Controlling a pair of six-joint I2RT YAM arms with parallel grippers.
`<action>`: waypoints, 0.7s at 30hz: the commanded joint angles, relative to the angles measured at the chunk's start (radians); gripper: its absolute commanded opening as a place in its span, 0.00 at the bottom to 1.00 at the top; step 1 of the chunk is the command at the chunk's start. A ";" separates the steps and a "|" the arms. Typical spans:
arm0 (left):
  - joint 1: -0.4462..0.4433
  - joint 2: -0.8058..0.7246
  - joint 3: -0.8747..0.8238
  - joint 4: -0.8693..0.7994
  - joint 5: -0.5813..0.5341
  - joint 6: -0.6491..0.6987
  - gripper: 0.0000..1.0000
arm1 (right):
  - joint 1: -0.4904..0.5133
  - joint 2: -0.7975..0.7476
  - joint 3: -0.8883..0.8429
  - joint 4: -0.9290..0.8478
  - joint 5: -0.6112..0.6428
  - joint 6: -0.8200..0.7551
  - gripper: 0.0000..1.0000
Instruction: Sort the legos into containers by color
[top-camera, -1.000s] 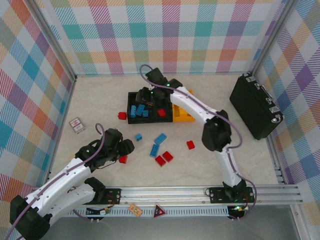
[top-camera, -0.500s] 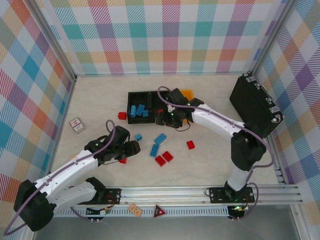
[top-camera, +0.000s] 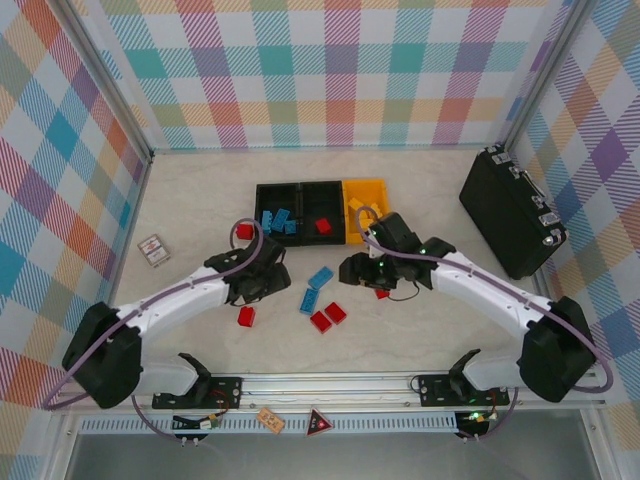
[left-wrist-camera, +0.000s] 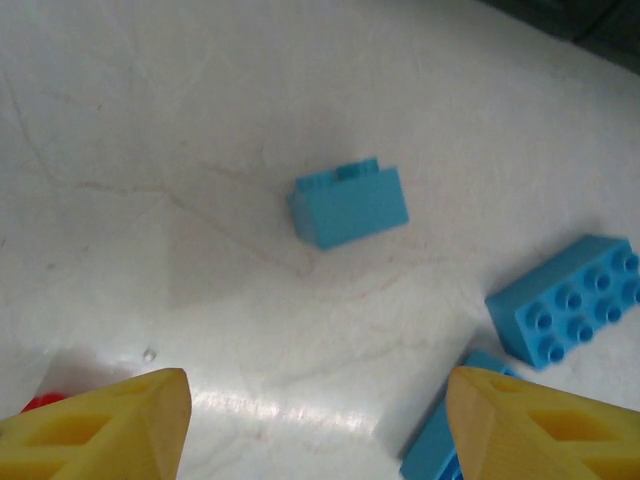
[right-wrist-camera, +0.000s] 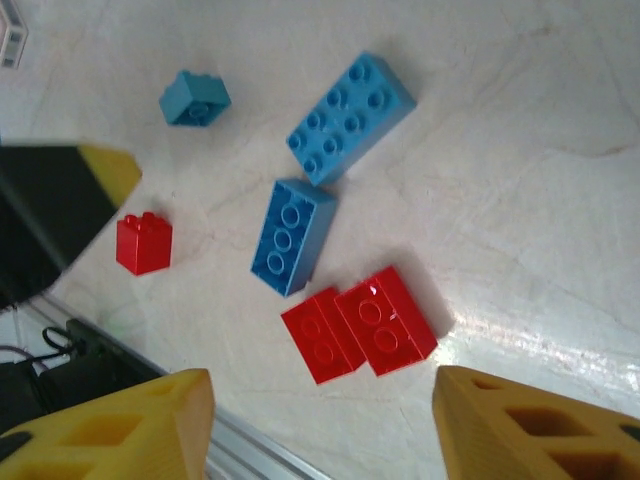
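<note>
Top external: one red lego (top-camera: 243, 231) and a second red lego (top-camera: 246, 317) lie loose on the bench (top-camera: 190, 200), left of centre. The left tool (top-camera: 272, 278) sits low between them. Left wrist: fingers (left-wrist-camera: 110, 425) apart, holding nothing, with a small blue lego (left-wrist-camera: 350, 205) on the bench ahead, apart from both. The bins (top-camera: 301, 200) stand in a row at the back. The left black one holds blue legos (top-camera: 278, 220), the middle black one holds a red brick (top-camera: 323, 226), and the right one is yellow. Mid-bench there are two loose blue legos (top-camera: 315, 288) and a red pair (top-camera: 328, 317) touching side by side. The right tool (top-camera: 347, 270) is just right of those. Right wrist: fingers (right-wrist-camera: 530, 425) apart and empty, red pair on the bench between them. A black case (top-camera: 510, 210) is at far right.
</note>
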 joint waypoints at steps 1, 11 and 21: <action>-0.005 0.057 0.048 0.029 -0.086 -0.028 0.70 | 0.015 -0.060 -0.051 0.063 -0.054 0.009 0.62; -0.004 0.273 0.166 0.037 -0.148 -0.041 0.68 | 0.035 -0.098 -0.117 0.107 -0.063 0.029 0.65; -0.002 0.377 0.206 0.031 -0.177 -0.036 0.33 | 0.035 -0.081 -0.122 0.124 -0.063 0.031 0.65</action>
